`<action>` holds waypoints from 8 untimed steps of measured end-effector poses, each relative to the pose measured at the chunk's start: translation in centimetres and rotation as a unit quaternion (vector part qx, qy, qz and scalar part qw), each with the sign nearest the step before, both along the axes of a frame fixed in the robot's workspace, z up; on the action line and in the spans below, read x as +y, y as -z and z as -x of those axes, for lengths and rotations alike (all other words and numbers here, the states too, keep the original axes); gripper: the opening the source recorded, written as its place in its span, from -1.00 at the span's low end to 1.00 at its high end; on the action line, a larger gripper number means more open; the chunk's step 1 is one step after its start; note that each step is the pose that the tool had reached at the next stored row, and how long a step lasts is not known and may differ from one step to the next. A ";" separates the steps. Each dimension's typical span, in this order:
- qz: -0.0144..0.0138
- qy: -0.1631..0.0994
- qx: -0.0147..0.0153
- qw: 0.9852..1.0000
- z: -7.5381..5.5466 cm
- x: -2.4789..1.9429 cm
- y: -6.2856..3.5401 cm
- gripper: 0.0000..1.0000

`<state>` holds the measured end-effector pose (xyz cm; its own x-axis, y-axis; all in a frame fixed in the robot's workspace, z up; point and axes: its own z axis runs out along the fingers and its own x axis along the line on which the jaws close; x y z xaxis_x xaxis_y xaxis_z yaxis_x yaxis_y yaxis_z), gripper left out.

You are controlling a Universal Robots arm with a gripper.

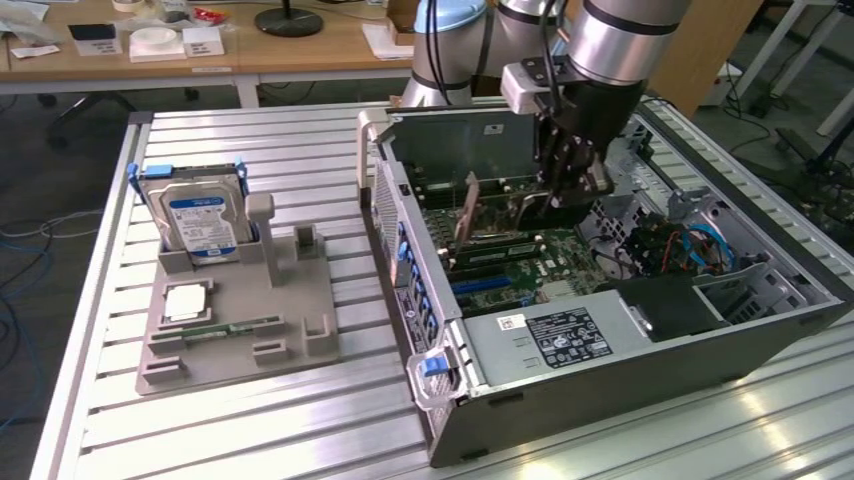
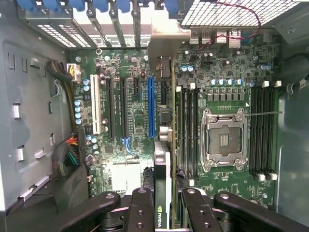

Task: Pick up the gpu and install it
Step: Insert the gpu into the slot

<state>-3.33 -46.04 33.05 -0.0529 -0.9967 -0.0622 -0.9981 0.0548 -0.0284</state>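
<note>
One gpu point(image 2: 162, 166) is held on its edge inside an open computer case point(image 1: 641, 345), and the jaws are clamped on it. In the wrist view, black fingers point(image 2: 140, 210) are seen pressed on both sides of the card, close to a small green label on its black top. From there the card is seen running over the green motherboard point(image 2: 125, 67) to its silver end bracket point(image 2: 166, 36), which is found at the case's back wall, beside a row of blue clips point(image 2: 101, 5). The card is placed just beside a long blue slot point(image 2: 152, 106), between that slot and a row of memory sticks point(image 2: 188, 130). Whether its lower edge is pushed into a slot cannot be told.

In the exterior view the arm point(image 1: 627, 40) is reached down into the case from above. The case is laid on its side on a ribbed metal counter point(image 1: 267, 140). On the exterior view's left a grey holder point(image 1: 240, 345) is set on the counter, well apart from the card. A silver hard drive point(image 1: 200, 215) is stood upright in it, and a thin green memory stick point(image 1: 227, 328) is laid flat in it.
</note>
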 end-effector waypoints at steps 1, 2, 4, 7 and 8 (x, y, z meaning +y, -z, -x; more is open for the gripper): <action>0.000 0.000 0.000 1.000 0.0 -0.01 0.06 -0.47; 0.000 -0.001 0.000 1.000 0.1 -0.02 0.11 -0.47; 0.000 -0.002 0.000 1.000 0.1 -0.08 0.20 -0.47; 0.000 -0.002 0.000 1.000 0.1 -0.08 0.20 -0.47; 0.000 -0.002 0.000 1.000 0.2 -0.11 0.20 -0.47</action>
